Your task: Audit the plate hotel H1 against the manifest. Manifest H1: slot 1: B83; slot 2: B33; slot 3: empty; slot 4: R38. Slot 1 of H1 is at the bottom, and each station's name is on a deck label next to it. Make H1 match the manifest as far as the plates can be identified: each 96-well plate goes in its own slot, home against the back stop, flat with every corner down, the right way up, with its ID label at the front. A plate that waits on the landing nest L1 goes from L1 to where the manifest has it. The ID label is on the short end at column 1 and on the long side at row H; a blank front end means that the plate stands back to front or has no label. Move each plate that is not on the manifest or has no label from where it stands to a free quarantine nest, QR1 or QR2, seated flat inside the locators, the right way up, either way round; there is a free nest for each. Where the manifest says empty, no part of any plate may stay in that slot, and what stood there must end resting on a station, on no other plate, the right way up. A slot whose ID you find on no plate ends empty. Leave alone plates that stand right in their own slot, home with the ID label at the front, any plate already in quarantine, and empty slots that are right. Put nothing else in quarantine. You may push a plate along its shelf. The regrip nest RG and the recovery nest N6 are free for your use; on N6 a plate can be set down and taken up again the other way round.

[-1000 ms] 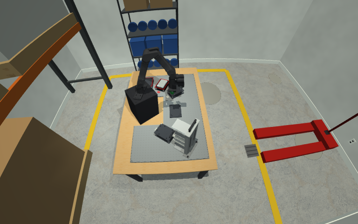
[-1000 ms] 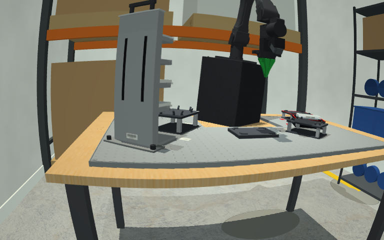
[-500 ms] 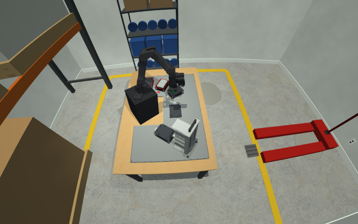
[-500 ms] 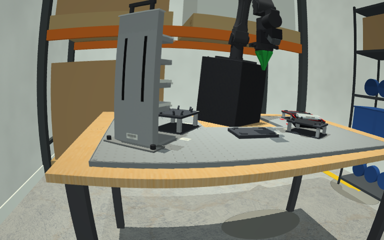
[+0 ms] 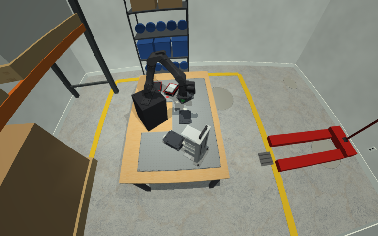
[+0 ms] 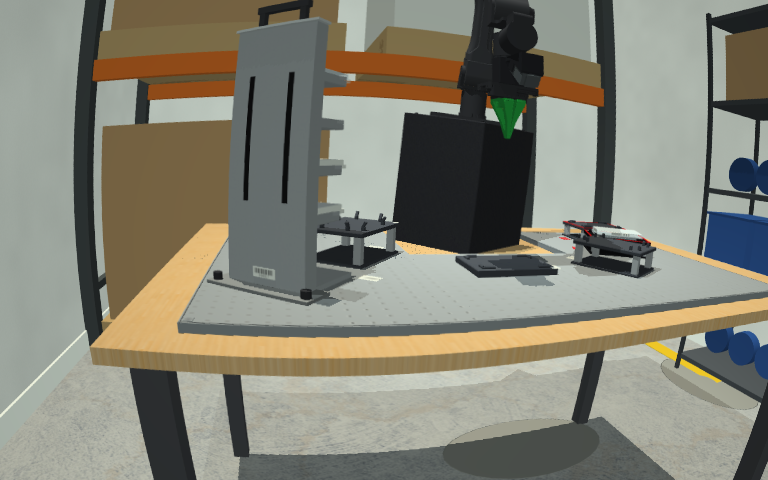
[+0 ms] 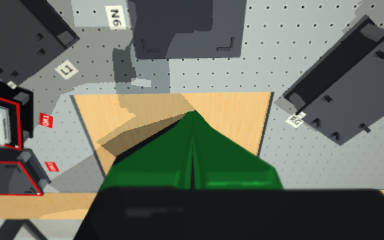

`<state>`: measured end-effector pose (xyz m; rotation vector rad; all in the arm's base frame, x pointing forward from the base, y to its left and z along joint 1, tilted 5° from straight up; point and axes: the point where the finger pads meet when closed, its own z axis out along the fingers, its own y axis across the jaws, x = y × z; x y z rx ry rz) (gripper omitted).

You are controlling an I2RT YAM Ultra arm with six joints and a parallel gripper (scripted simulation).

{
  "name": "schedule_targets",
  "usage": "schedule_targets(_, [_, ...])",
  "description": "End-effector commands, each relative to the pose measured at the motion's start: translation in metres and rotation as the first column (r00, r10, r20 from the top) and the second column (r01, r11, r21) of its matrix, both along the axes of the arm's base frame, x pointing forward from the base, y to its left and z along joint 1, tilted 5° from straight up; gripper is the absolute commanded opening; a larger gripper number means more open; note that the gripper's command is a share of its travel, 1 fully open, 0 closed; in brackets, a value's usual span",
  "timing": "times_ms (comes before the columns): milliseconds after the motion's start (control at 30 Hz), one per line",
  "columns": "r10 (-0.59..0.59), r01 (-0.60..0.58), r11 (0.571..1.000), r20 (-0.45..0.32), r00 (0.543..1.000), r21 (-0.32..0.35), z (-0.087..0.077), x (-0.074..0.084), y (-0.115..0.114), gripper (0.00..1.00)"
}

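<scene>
My gripper (image 6: 507, 129) has green fingers that are shut with nothing between them. It hangs high above the table, in front of the black arm pedestal (image 6: 461, 181). In the wrist view the fingertips (image 7: 192, 117) point down over a bare wooden patch of the table. The grey plate hotel H1 (image 6: 277, 158) stands at the near left and shows its back. Its shelves (image 5: 190, 146) look bare from the side, but I cannot tell for sure. A white plate (image 5: 171, 88) (image 6: 611, 237) lies in a red-edged quarantine nest at the far end. It also shows in the wrist view (image 7: 5, 125).
The second red-edged quarantine nest (image 7: 17, 177) is beside the first. The landing nest L1 (image 7: 30, 35) and the flat recovery nest N6 (image 7: 187, 27) hold nothing. The raised regrip nest RG (image 7: 340, 90) stands beside the hotel (image 6: 356, 232).
</scene>
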<state>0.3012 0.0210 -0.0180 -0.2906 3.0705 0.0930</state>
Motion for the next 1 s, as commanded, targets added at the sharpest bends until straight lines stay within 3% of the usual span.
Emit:
schedule_targets(0, [0.013, -0.013, 1.0, 0.028, 1.0, 0.004, 0.005, 0.014, -0.012, 0.0])
schedule_targets(300, [-0.019, 0.019, 1.0, 0.074, 0.997, 0.001, 0.004, 0.009, -0.035, 0.0])
schedule_targets(967, [-0.205, 0.211, 0.977, 0.299, 0.932, 0.014, 0.001, 0.009, -0.095, 0.0])
